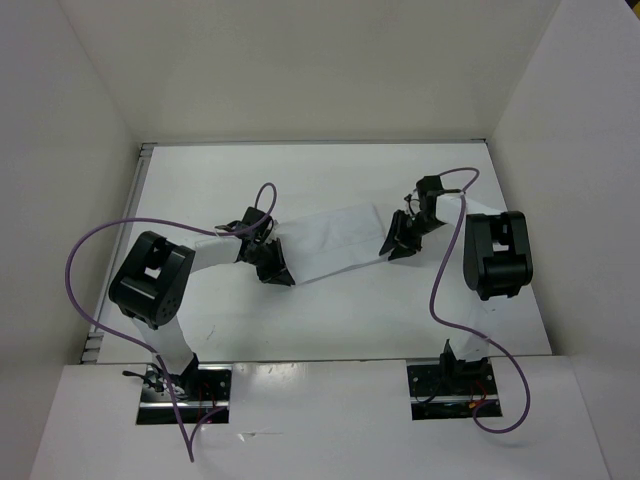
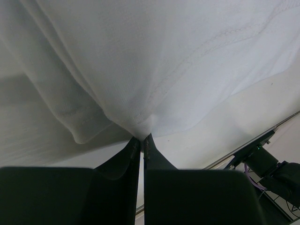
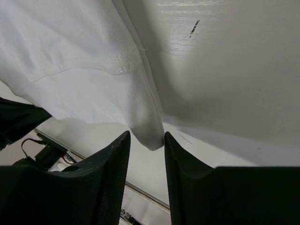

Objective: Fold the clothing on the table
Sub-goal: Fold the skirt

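Two left fingers (image 2: 119,166) are pressed together on an edge of the white clothing (image 1: 335,240). The right fingers (image 3: 110,173) stand apart, a corner of it between them. It stretches between both, over the counter's (image 1: 380,315) middle.

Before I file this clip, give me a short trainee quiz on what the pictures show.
1. True or false: the left pincer is pinched shut on a fold of the cloth.
2. In the overhead view the cloth is: A. stretched between the two pincers; B. bunched beside the left arm's base; C. pushed against the back wall.
3. Which pincer has its fingers apart, with a corner of the cloth in the gap?
Key: 1 true; 2 A; 3 the right pincer.
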Tool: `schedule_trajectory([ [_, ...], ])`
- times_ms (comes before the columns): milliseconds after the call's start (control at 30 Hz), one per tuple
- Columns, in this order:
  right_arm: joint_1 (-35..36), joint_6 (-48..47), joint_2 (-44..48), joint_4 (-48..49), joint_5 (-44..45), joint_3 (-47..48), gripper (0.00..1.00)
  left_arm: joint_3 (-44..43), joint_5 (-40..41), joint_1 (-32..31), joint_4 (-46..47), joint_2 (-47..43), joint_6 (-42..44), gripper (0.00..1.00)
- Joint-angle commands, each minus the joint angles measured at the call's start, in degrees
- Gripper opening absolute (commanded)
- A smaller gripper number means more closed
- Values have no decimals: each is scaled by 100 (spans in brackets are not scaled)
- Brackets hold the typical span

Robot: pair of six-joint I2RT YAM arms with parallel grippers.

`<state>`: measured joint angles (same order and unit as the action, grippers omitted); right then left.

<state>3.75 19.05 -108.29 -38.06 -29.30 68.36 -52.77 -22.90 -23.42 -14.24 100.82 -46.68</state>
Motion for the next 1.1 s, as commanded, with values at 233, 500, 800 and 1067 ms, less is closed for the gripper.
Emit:
schedule_trajectory([
  [233, -199, -112, -131, 352, 82, 195, 37, -14, 180, -40, -158, 0, 106, 0],
  [500, -199, 46, 0, 721, -49, 248, 1, -145, 66, -40, -158, 0, 325, 0],
  [800, -146, -59, 1370, -95, -225, 91, 0, -910, -689, -40, -1142, -755, 1003, 0],
  [1067, -41, -33, 2198, -149, -471, 184, 0, -1383, -743, 452, -1380, -1398, 1063, 0],
])
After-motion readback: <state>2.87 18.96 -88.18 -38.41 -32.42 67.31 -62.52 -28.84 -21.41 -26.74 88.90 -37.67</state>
